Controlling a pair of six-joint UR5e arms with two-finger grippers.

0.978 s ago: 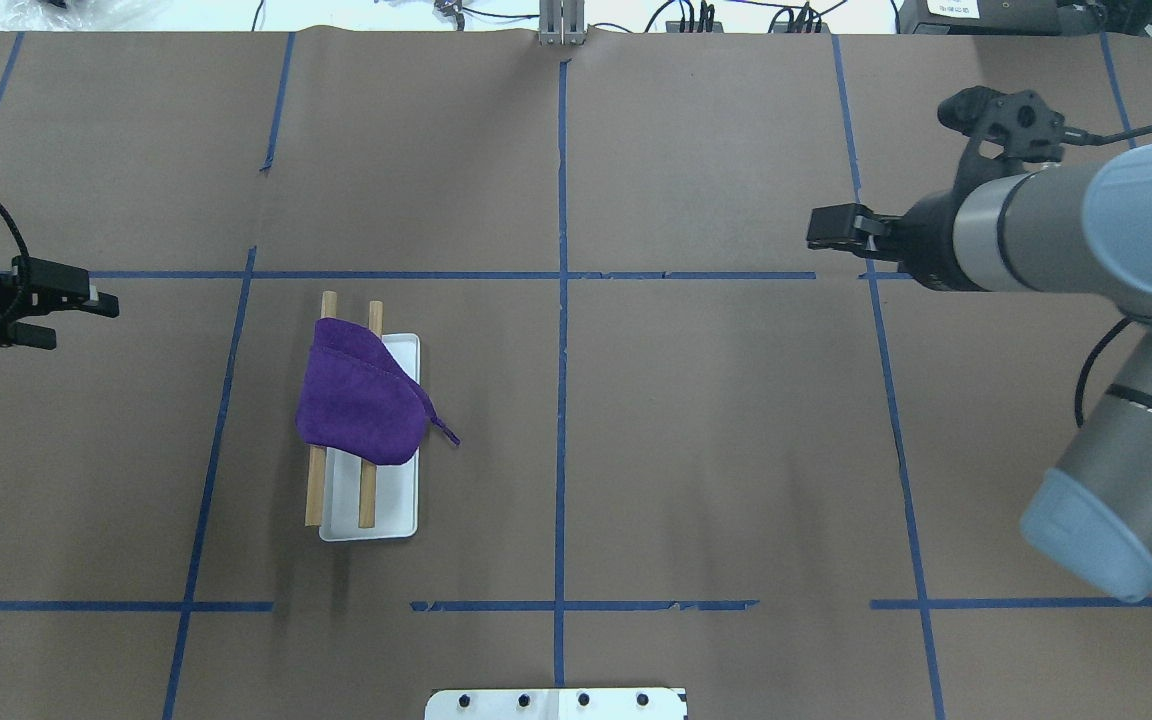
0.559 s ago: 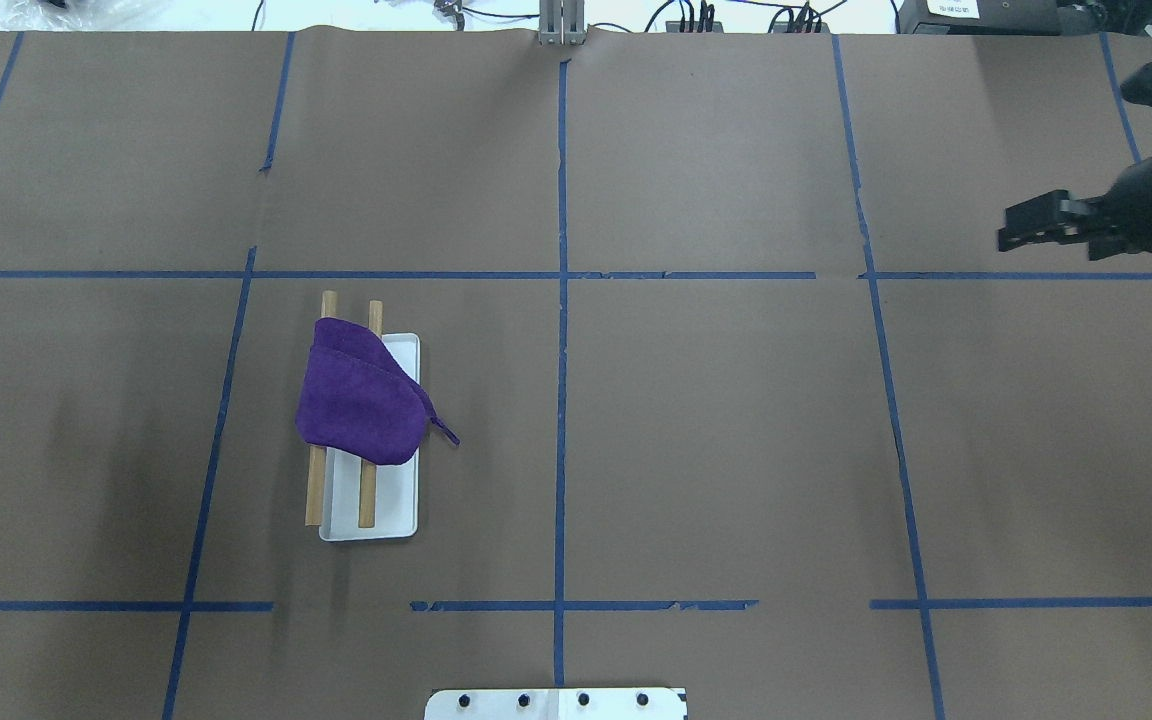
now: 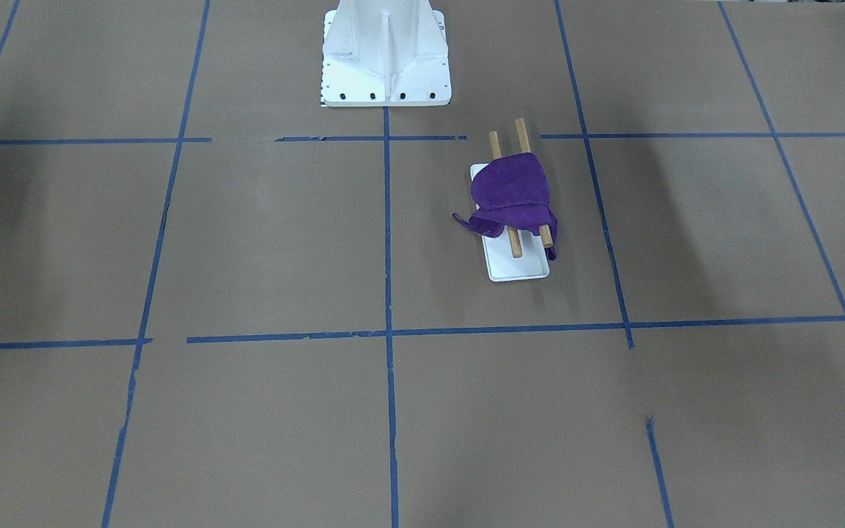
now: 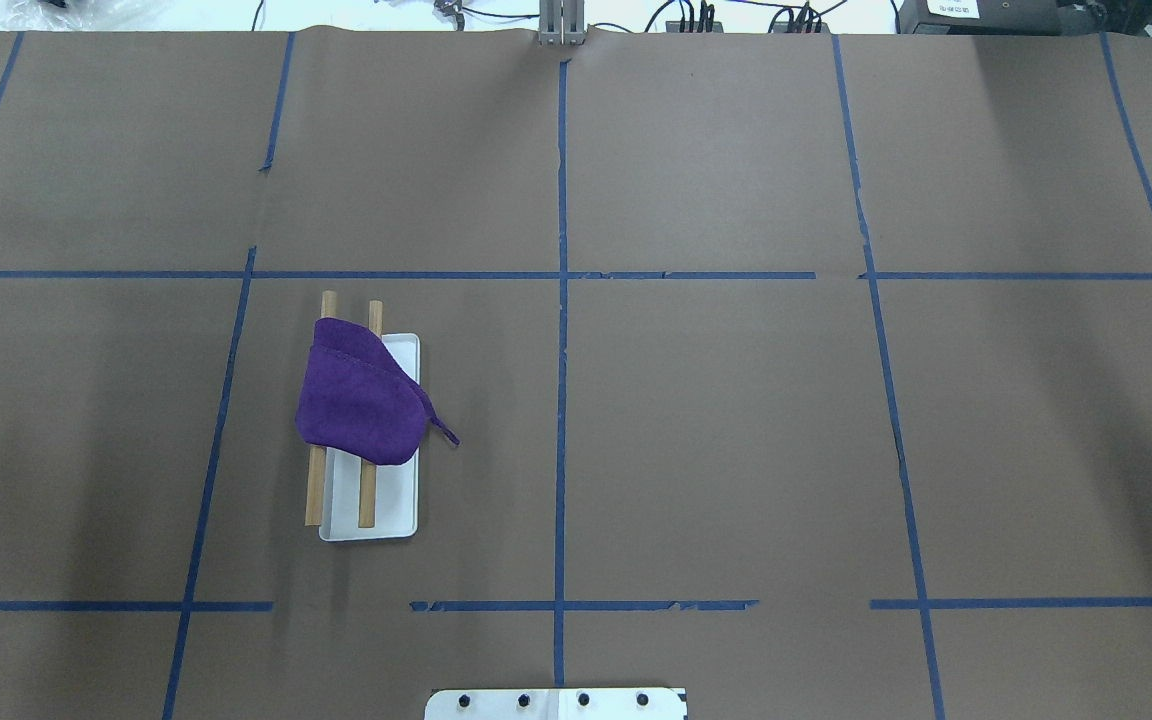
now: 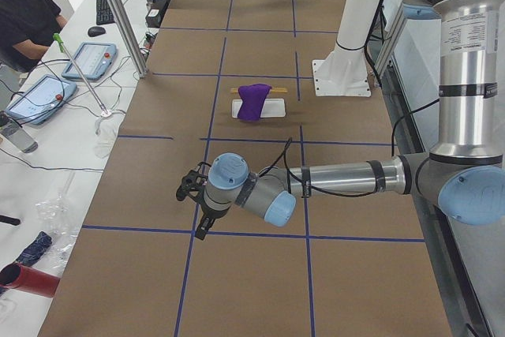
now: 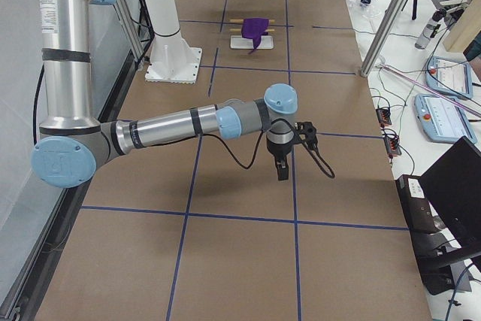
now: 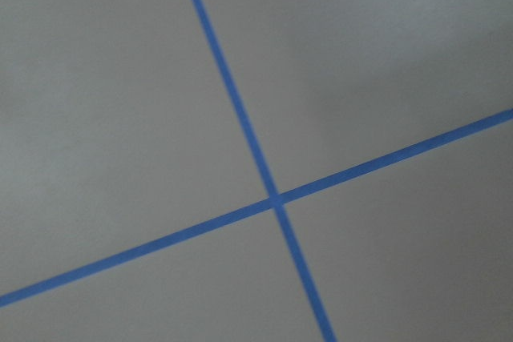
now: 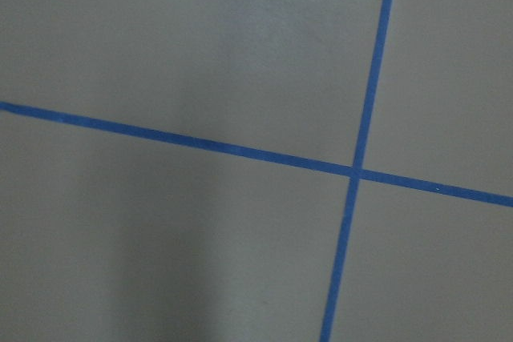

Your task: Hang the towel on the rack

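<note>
The towel [image 4: 361, 395] lies draped over the rack [image 4: 388, 510], one corner trailing just beside the rack. I judge the hanging complete. The left pincer [image 5: 200, 226] and right pincer [image 6: 282, 170] hang over bare surface [image 4: 736, 450], well apart from the rack; open or closed, I cannot tell. I would park both arms and touch nothing.

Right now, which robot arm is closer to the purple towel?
Left. The towel hangs on the rack in the left half of the table, and the left fingers hang over that end. The right fingers hang over the opposite end, beyond the middle line.
</note>
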